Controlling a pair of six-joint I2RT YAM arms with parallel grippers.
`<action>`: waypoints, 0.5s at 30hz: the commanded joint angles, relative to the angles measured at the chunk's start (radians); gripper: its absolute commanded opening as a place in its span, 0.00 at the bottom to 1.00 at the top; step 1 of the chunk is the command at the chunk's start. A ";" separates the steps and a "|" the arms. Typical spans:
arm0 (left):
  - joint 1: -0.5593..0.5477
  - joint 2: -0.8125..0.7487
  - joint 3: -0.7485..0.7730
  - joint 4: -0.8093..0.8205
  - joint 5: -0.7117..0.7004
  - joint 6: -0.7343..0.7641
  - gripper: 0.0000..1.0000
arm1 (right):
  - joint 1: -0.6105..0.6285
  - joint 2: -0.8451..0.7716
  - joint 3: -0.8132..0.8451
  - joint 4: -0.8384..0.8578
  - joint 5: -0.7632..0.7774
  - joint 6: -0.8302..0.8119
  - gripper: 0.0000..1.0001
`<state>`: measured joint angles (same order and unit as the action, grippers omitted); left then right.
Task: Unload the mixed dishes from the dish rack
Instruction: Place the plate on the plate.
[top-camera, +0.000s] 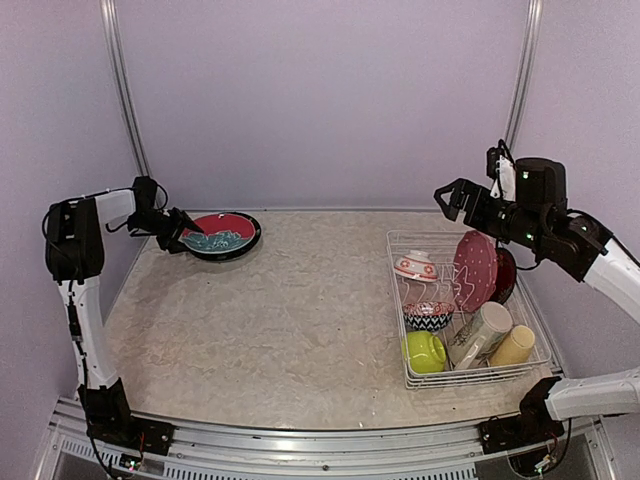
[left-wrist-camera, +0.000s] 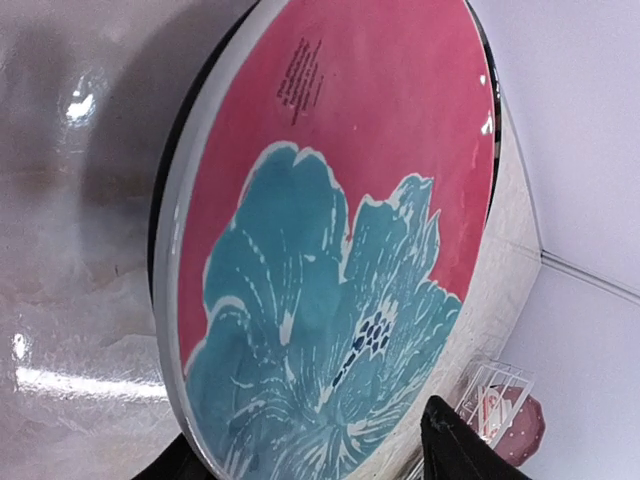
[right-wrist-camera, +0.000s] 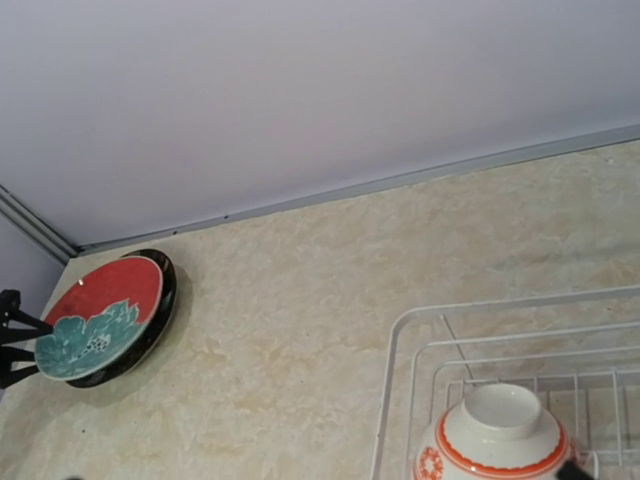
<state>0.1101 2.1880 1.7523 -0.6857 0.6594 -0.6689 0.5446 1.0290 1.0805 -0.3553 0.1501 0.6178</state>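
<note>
A red plate (top-camera: 225, 235) with a teal flower lies on top of a black plate on the table at the far left; it also shows in the right wrist view (right-wrist-camera: 100, 320). My left gripper (top-camera: 188, 238) is open, with its jaws set wide on either side of the plate's near rim (left-wrist-camera: 300, 300). The white wire dish rack (top-camera: 470, 376) stands at the right. It holds an upturned red-patterned bowl (top-camera: 415, 265) (right-wrist-camera: 500, 435), a blue-chevron bowl (top-camera: 428, 316), a lime-green bowl (top-camera: 424, 351), a cream mug (top-camera: 485, 330), a yellow mug (top-camera: 513, 345) and upright red plates (top-camera: 476, 268). My right gripper (top-camera: 450, 200) is open and empty, above the rack's far left corner.
Lilac walls close the table in at the back and on both sides. The marbled tabletop (top-camera: 300, 310) stretches between the plate and the rack. The rack's rim (right-wrist-camera: 400, 340) lies just below my right wrist.
</note>
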 joint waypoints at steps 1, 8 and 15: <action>-0.005 -0.014 0.052 -0.071 -0.093 0.076 0.66 | -0.009 -0.001 -0.015 -0.013 -0.005 -0.009 1.00; -0.016 -0.017 0.081 -0.118 -0.177 0.111 0.78 | -0.010 0.007 -0.014 -0.011 -0.011 -0.012 1.00; -0.030 -0.044 0.072 -0.108 -0.189 0.109 0.80 | -0.009 0.023 -0.009 -0.027 0.001 -0.023 1.00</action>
<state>0.0948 2.1872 1.8198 -0.7773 0.5148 -0.5781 0.5446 1.0370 1.0782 -0.3550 0.1425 0.6167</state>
